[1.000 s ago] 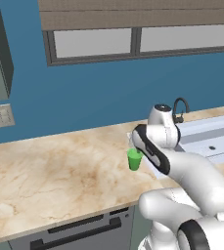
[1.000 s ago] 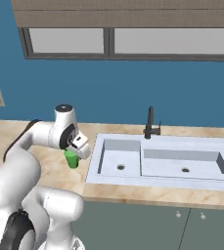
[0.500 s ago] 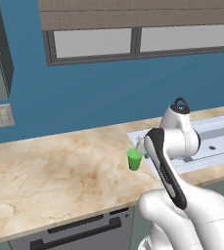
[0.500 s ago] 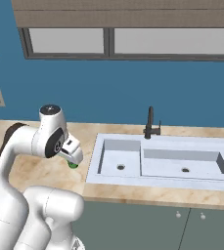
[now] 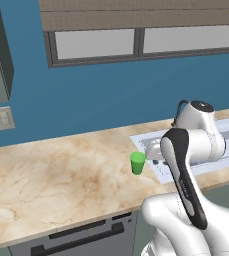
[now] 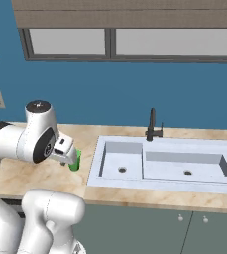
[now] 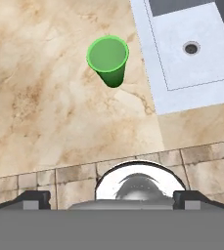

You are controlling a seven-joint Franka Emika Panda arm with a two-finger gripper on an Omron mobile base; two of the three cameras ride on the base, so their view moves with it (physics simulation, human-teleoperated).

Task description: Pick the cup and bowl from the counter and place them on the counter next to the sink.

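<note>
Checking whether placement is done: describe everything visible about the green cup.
The cup is a small, plain, bright green tumbler without a handle, tapering toward its base, plastic-looking and empty. It stands upright on the beige marble counter, close beside the sink rim's left edge. Nothing else touches it.

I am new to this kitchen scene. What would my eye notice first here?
First the bright green cup, standing upright on the beige counter just beside the white sink. Then the white arm, its open gripper looking down at the cup from above, apart from it.
</note>
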